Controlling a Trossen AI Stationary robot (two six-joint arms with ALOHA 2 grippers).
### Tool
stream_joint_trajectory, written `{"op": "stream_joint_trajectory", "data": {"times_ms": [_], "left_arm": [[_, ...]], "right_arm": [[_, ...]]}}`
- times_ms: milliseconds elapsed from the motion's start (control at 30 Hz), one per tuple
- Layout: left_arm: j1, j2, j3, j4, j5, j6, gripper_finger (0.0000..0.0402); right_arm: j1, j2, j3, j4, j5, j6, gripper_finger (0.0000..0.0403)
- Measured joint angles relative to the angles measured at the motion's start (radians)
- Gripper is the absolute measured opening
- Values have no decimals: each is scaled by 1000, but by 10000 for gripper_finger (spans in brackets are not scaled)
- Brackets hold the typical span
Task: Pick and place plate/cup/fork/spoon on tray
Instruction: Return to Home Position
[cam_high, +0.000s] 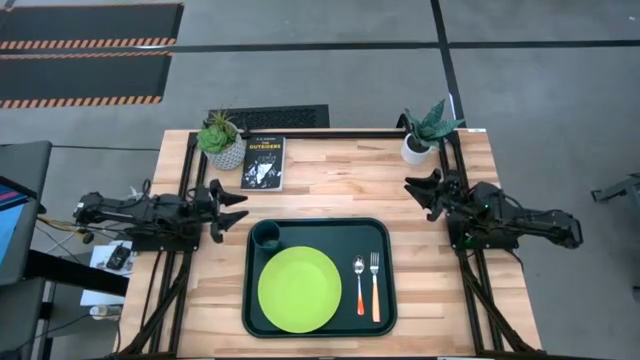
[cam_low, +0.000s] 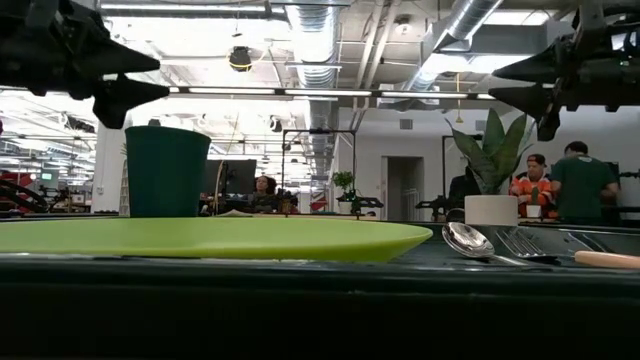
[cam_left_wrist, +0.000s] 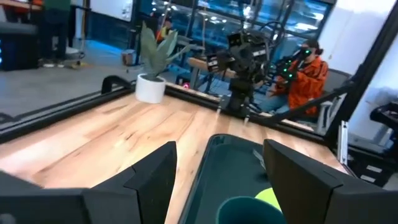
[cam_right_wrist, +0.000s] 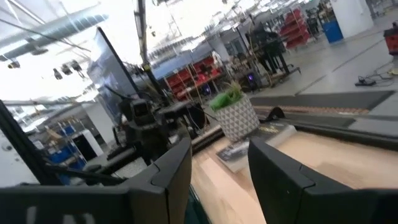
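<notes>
The dark green tray (cam_high: 385, 232) lies at the table's near middle. On it lie the lime-green plate (cam_high: 299, 288), the dark green cup (cam_high: 265, 236) at its far left corner, the spoon (cam_high: 359, 286) and the fork (cam_high: 375, 288) side by side at its right. In the low view the cup (cam_low: 166, 170) stands upright behind the plate (cam_low: 215, 238). My left gripper (cam_high: 236, 207) hovers open at the table's left edge, above the tray's far left corner. My right gripper (cam_high: 418, 191) hovers open at the table's right, beyond the tray's far right corner. Both are empty.
A black book (cam_high: 263, 162) lies at the far left beside a white potted plant (cam_high: 222, 141). Another potted plant (cam_high: 424, 133) stands at the far right corner. People (cam_low: 560, 180) show in the room beyond the table.
</notes>
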Motion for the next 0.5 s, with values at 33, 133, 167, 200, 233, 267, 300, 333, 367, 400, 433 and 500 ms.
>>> {"op": "stream_joint_trajectory", "data": {"times_ms": [33,133,167,200,233,267,300,333,367,400,433,500], "left_arm": [[0,0,0,-6,-3,-8,229],[0,1,0,-28,-11,-24,229],[0,0,0,-39,-11,-33,229],[0,1,0,-51,-10,-50,229],[0,1,3,-60,-9,-69,229],[0,1,3,-61,-8,-84,229],[0,1,3,-61,-8,-92,229],[0,1,3,-62,-8,-95,229],[0,1,3,-63,-8,-96,229],[0,1,3,-63,-8,-94,229],[0,1,3,-63,-8,-86,229],[0,1,4,-65,-8,-76,229]], "right_arm": [[-1,0,0,-5,0,0,181],[-7,0,0,0,4,-1,183],[-10,0,0,-4,4,-1,183],[-12,0,0,-10,4,1,183],[-15,0,0,-24,3,6,182],[-15,0,0,-36,3,14,182],[-14,0,0,-45,3,18,182],[-14,0,0,-54,3,18,181],[-14,0,0,-65,3,18,181],[-14,0,0,-77,3,18,180],[-14,0,0,-84,3,18,180],[-14,0,0,-109,3,18,180]]}}
